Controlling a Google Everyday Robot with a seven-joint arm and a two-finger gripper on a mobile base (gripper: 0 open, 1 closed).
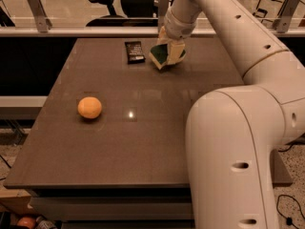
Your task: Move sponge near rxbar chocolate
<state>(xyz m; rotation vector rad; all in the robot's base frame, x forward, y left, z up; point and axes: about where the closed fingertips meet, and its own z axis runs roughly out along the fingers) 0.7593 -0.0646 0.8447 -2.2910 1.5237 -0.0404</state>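
The sponge [160,55], dark green on top with pale yellow foam, is tilted in my gripper [167,51] at the far middle of the table, low over the tabletop. The gripper is shut on the sponge. The rxbar chocolate [134,51], a small flat dark bar with pale lettering, lies flat just left of the sponge, a short gap away.
A round orange fruit [89,107] sits on the left part of the brown table [143,142]. My white arm [228,128] fills the right side of the view. A rail and an office chair [107,8] stand behind the table's far edge.
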